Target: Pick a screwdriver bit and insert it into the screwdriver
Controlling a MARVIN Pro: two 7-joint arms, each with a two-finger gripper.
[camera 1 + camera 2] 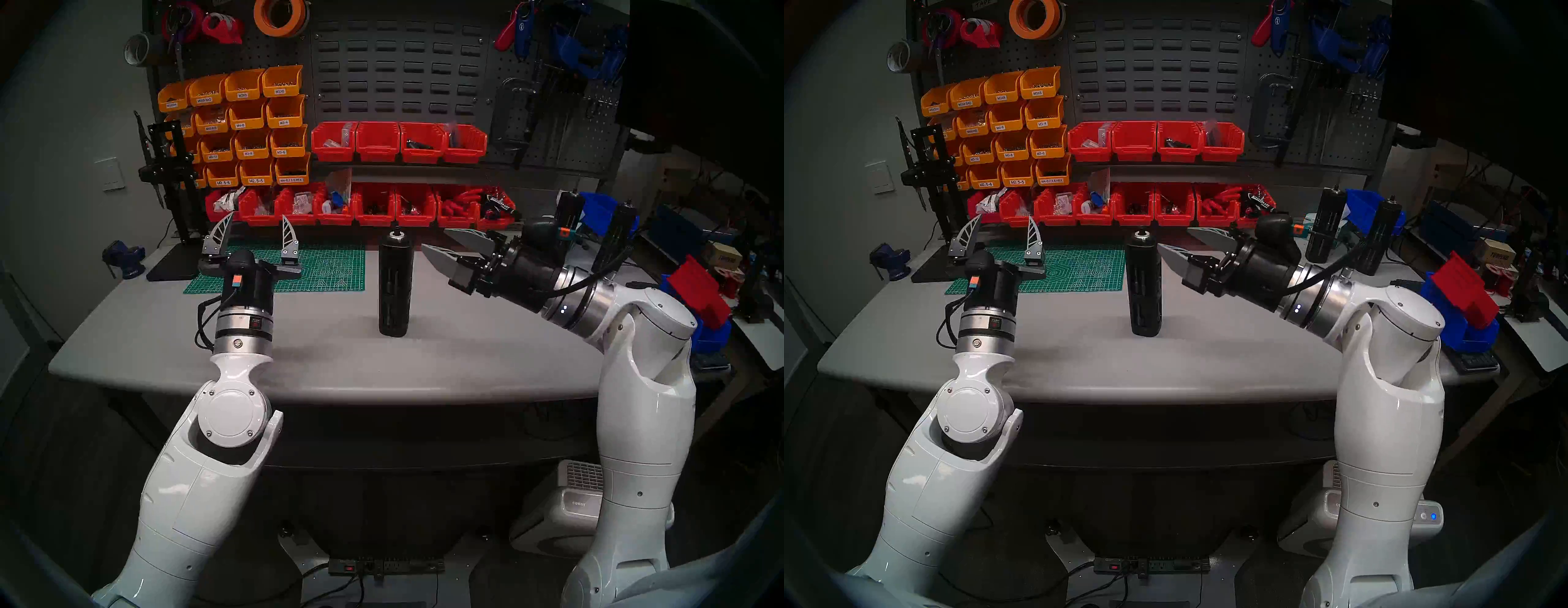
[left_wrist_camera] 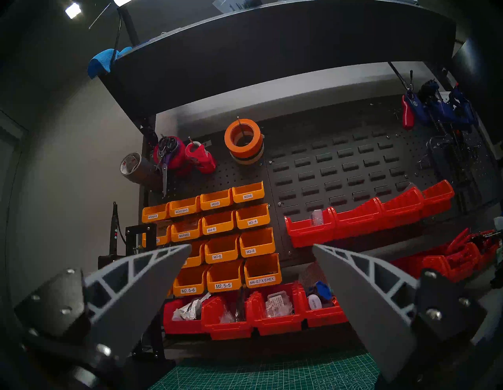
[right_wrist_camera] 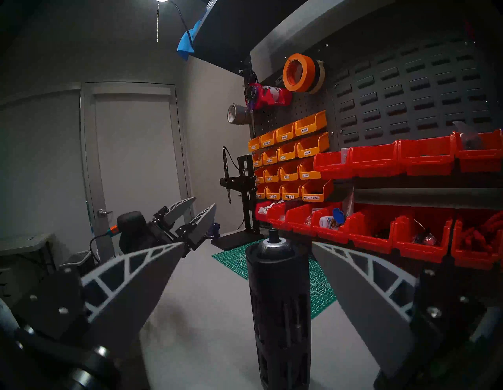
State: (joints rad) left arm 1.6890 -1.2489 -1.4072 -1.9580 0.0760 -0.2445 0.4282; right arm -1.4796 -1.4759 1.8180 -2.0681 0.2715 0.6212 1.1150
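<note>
The screwdriver (image 1: 395, 288) is a tall black slotted cylinder standing upright mid-table, with a silver-ringed socket on top; it also shows in the head right view (image 1: 1145, 288) and the right wrist view (image 3: 280, 313). My right gripper (image 1: 436, 240) is open and empty. It points left at the screwdriver's top from just to its right, not touching it. In the right wrist view (image 3: 248, 245) the cylinder stands between and beyond its fingers. My left gripper (image 1: 256, 225) is open and empty, raised over the green mat and pointing at the bins (image 2: 251, 246). No screwdriver bit is visible.
A green cutting mat (image 1: 322, 271) lies at the back left. Red bins (image 1: 377, 208) and orange bins (image 1: 250, 127) line the pegboard. A black stand (image 1: 169, 191) is at far left. Two more black cylinders (image 1: 570, 216) stand at the right. Red-handled tools (image 1: 460, 201) fill one bin.
</note>
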